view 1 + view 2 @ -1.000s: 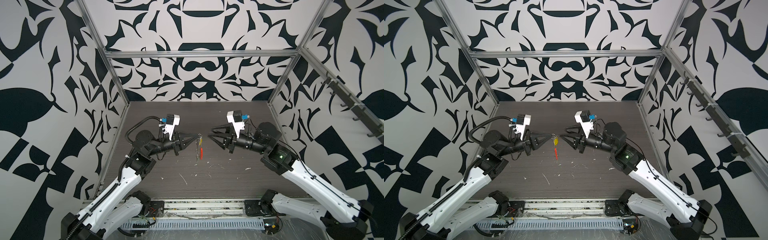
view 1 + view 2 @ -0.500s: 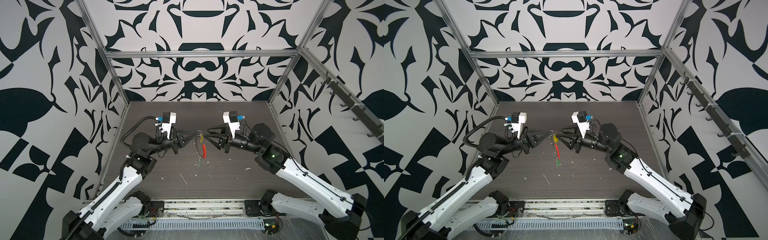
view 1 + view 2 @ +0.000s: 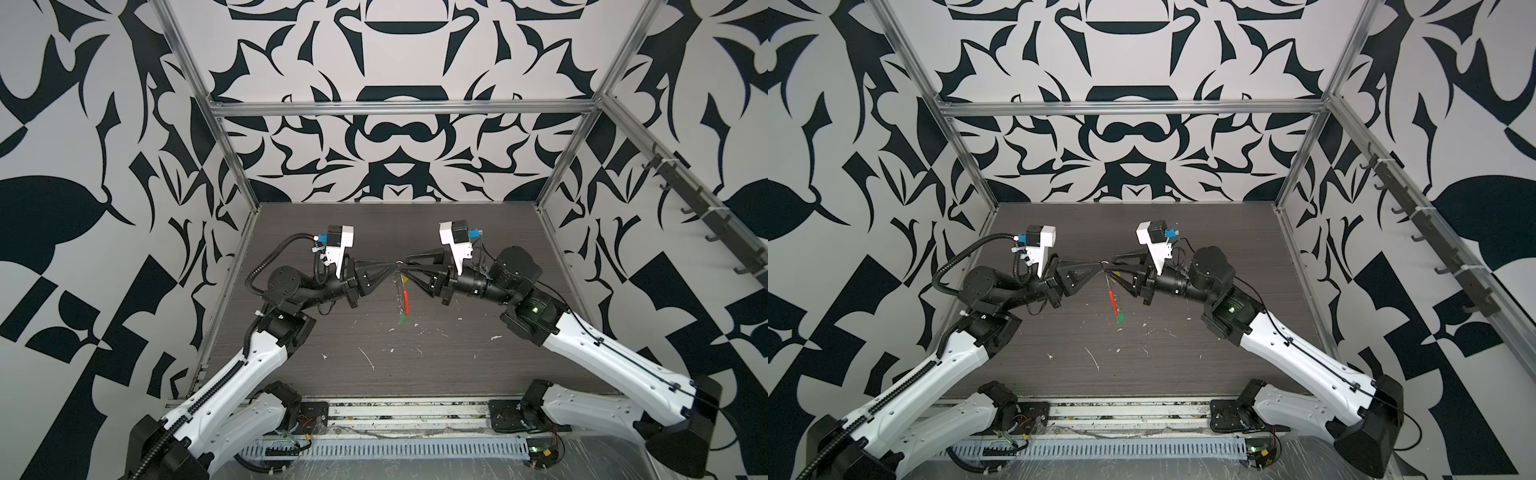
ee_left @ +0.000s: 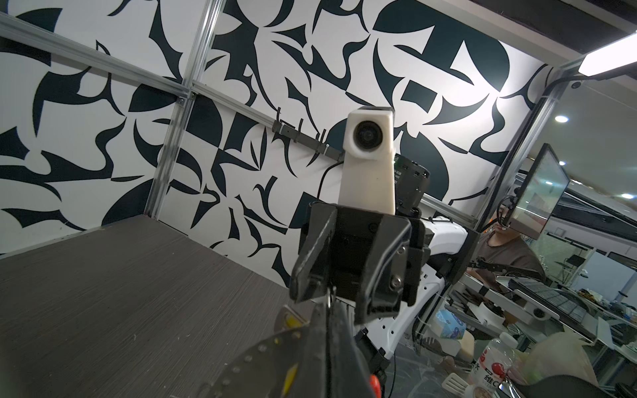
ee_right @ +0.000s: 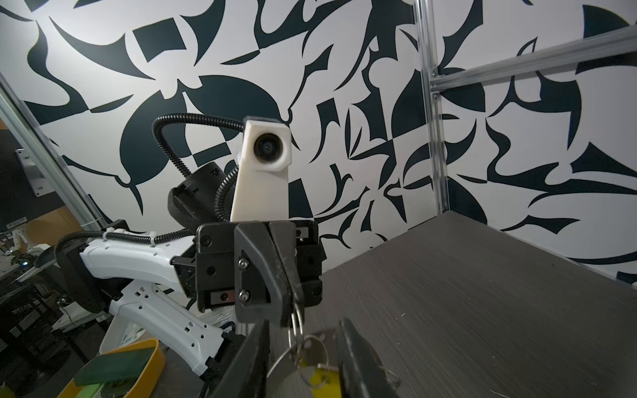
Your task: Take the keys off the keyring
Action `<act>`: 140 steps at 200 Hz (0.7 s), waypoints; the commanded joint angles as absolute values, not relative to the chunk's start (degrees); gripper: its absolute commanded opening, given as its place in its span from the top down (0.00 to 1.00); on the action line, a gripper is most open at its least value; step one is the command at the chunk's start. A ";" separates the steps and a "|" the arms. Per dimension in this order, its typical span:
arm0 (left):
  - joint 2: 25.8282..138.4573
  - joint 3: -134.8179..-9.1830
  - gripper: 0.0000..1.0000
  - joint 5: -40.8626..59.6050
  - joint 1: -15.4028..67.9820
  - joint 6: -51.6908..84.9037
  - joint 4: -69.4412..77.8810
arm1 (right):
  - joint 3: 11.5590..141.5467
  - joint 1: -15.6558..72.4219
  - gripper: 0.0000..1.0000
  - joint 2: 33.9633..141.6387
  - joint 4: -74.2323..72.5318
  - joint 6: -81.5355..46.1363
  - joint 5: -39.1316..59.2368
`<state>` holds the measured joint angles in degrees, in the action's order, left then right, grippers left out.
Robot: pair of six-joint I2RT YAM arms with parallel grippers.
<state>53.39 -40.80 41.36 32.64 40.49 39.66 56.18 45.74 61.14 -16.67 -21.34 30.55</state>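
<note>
Fingers, both top views: found left gripper [image 3: 390, 268] pinched fully shut on the top of the keyring [image 3: 405, 299], and right gripper [image 3: 409, 268] tip to tip with it, parted partway, one finger on the far side of that spot and one on the near side. Noted keyring held in the air above the middle of the table [image 3: 457, 374], hanging edge-on below the two tips, red sleeve [image 3: 1112, 300] downward, green key [image 3: 1120, 318] at the low end. Judged task barely begun: no key off yet, nothing coloured lying loose among the white scraps [image 3: 370, 362]. Logged both arms rising from bases at the near edge, forearms turned inward, grippers pointing at each other across the middle. Left wrist view: saw right gripper head-on, its fingers [image 4: 310, 265] standing apart either side of a thin wire [image 4: 331, 299] that rises from the left gripper's own closed tips; could not tell whether either finger touches the wire. Right wrist view: saw left gripper's fingers [image 5: 262, 272] closed flat together, a small silver ring [image 5: 297, 322] nipped at their tip. Below it, saw a silver loop [image 5: 303, 351] and the yellow key [image 5: 322, 379] hanging between the right gripper's own fingers [image 5: 358, 361], gap visible on one side, no clamp seen. Reckoned what is left: close on the yellow key, work it off its ring, then repeat for the green key.
</note>
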 commanded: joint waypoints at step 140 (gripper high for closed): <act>51.01 -43.65 0.61 42.11 32.70 38.61 30.68 | 61.19 46.14 1.00 58.56 -6.14 -16.64 31.66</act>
